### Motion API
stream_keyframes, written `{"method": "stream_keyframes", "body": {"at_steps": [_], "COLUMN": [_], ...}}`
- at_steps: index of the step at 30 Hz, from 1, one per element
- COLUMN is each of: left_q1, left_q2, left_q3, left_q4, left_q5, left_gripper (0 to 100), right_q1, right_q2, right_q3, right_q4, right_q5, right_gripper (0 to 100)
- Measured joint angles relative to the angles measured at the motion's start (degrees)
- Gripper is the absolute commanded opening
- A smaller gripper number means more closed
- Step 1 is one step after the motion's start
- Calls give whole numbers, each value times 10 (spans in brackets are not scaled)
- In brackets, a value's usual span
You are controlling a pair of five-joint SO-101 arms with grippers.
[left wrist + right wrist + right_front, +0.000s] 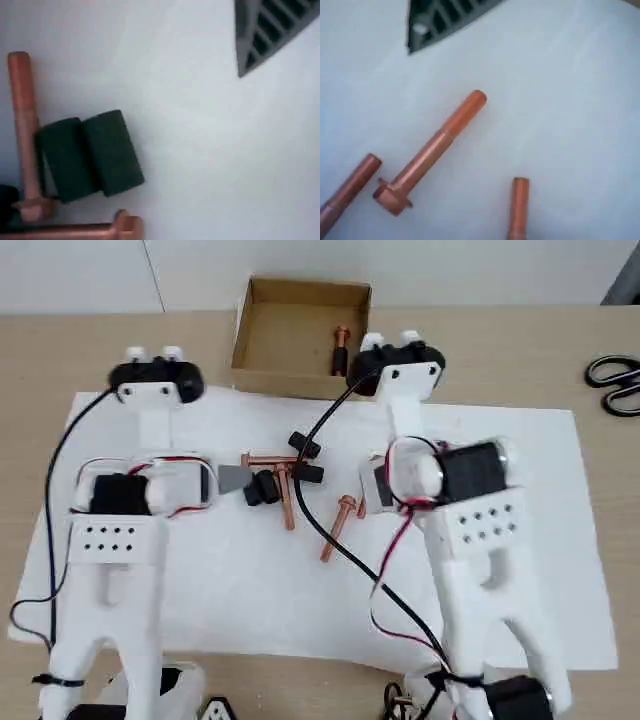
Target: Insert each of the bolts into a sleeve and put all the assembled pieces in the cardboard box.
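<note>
Left gripper (234, 480) is seen in the high view low over the white sheet (200, 570), with its tip just beside two black sleeves (262, 488). How far it is open cannot be told, and no object is seen in its grasp. The right gripper (372, 490) is placed under its arm's motor, near a slanted bolt (338, 528). Its opening cannot be told either, and nothing is seen held by it. Two further sleeves (304, 445) (310, 474) lie between the arms. A level bolt (265, 458) and an upright bolt (288, 500) lie beside them. The cardboard box (255, 335) stands on the table (40, 350) at the far edge of the sheet, and one assembled piece (341, 348) lies inside it. Scissors (615, 380) lie on the table, well apart from the sheet.

In the left wrist view, the two black sleeves are shown side by side. One bolt (25, 135) lies touching one of them, and a second bolt (90, 231) lies near their ends.

In the right wrist view, one whole bolt (432, 150) lies flat on the sheet. Parts of two other bolts (350, 192) (519, 207) are seen apart from it.
</note>
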Motion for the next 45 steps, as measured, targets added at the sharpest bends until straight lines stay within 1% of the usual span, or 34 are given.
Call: {"method": "stream_keyframes", "body": {"at_steps": [7,10,13,15,18,21,24,28,32,39,45], "left_q1": [-149,-178,-186,-185,-185,-185,-185,-185,-185,-185,-185], "left_q2": [0,0,0,0,0,0,0,0,0,0,0], "left_q3": [3,25,60,82,104,106,107,107,107,109,109], "left_q4": [-6,-23,-48,-66,-86,-91,-93,-93,-93,-93,-93], "left_q5": [46,48,48,47,50,51,51,50,51,52,52], "left_gripper": [334,334,334,334,334,334,334,334,334,334,334], "right_q1": [-2,-11,-46,-74,-117,-145,-162,-164,-178,-231,-247], "right_q2": [141,203,259,292,330,361,397,453,492,506,512], "right_q3": [15,17,15,4,-46,-101,-154,-218,-272,-345,-352], "right_q4": [-160,-201,-230,-235,-235,-235,-235,-232,-214,-164,-152], "right_q5": [0,0,3,21,36,33,-11,-74,-121,-148,-162], "right_gripper": [240,239,238,238,238,238,238,237,237,237,237]}}
